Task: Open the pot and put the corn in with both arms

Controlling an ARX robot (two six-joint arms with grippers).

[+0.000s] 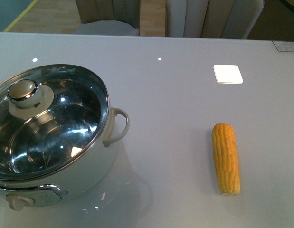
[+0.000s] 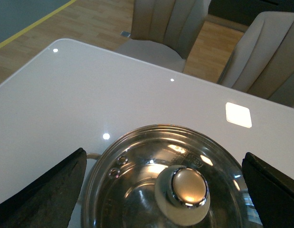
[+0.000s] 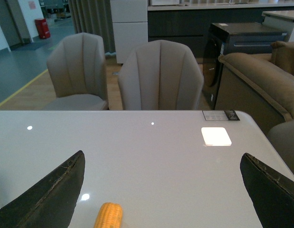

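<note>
Nothing done yet: the glass lid point(image 1: 66, 126) covers our round white pot point(image 1: 97, 166), the yellow corn cob point(image 1: 226, 157) lies apart; left gripper point(image 2: 164, 153) and right gripper point(image 3: 162, 154) jaws spread.

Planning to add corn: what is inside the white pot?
Through its closed glass lid, the round white pot shows only shiny steel interior; reflections hide parts of the floor.

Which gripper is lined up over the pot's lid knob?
The left gripper: its wrist view shows the lid knob between its open fingers. The right gripper frames the corn instead.
</note>
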